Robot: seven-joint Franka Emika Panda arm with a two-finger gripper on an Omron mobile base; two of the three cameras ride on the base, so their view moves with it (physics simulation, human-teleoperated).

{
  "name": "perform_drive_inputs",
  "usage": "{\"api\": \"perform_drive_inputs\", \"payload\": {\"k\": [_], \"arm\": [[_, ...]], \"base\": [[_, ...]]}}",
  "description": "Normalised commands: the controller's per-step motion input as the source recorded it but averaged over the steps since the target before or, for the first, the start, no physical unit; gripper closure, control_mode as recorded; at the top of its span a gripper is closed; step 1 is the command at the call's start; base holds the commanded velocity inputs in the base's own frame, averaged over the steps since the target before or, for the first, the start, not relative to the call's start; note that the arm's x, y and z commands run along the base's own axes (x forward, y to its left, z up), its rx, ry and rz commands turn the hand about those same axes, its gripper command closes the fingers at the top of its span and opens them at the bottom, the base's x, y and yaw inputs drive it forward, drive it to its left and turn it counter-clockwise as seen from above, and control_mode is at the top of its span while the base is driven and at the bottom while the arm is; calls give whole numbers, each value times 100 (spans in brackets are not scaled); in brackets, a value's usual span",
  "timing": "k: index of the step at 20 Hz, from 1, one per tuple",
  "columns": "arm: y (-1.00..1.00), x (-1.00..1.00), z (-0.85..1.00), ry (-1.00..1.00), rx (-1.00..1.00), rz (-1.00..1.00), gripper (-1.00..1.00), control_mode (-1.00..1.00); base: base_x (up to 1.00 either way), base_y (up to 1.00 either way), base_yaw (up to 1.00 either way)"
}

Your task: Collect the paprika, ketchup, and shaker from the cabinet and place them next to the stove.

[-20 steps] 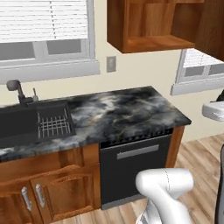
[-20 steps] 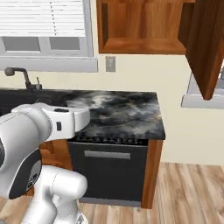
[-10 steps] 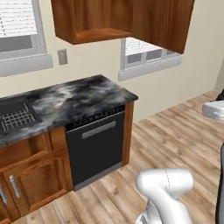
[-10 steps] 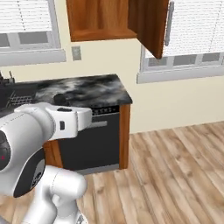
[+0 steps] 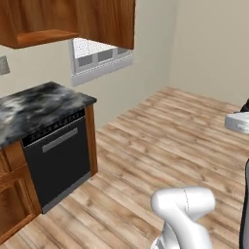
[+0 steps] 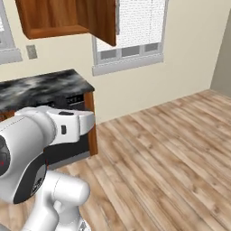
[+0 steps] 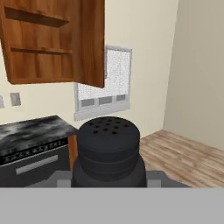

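Across the last second both base views swung right: the sink and most of the counter dropped out of frame, and bare plank floor [image 5: 160,141] and a second wall came in. This was read as the base turning, not the kitchen moving. The cabinet [image 7: 48,43] ended up at upper left, door open, shelves bare where visible.

Shaker [image 7: 108,151] sat close in front of the hand camera, low centre, clamped between the closed fingers of the gripper [image 7: 108,183]. Its long axis ran upright across the view, perforated top facing up; body looked squat from this angle.

The counter [image 6: 45,85] lay at left over a black appliance front [image 5: 58,160]. No stove seen. Judgement: shaker in transit, placement not yet started. Whether paprika and ketchup were already delivered could not be told.
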Motion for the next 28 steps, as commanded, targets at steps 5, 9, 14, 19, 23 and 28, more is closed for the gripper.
{"api": "perform_drive_inputs", "payload": {"k": [5, 9, 14, 19, 23, 28], "arm": [[0, 0, 0, 0, 0, 0, 100, 100], [0, 0, 0, 0, 0, 0, 100, 100], [0, 0, 0, 0, 0, 0, 100, 100], [0, 0, 0, 0, 0, 0, 100, 100], [0, 0, 0, 0, 0, 0, 100, 100], [0, 0, 0, 0, 0, 0, 100, 100]], "base": [[-69, -4, -50], [-61, -12, -49], [-53, -35, -46], [-47, -61, -41], [-42, -71, -37], [-11, -91, -28]]}}
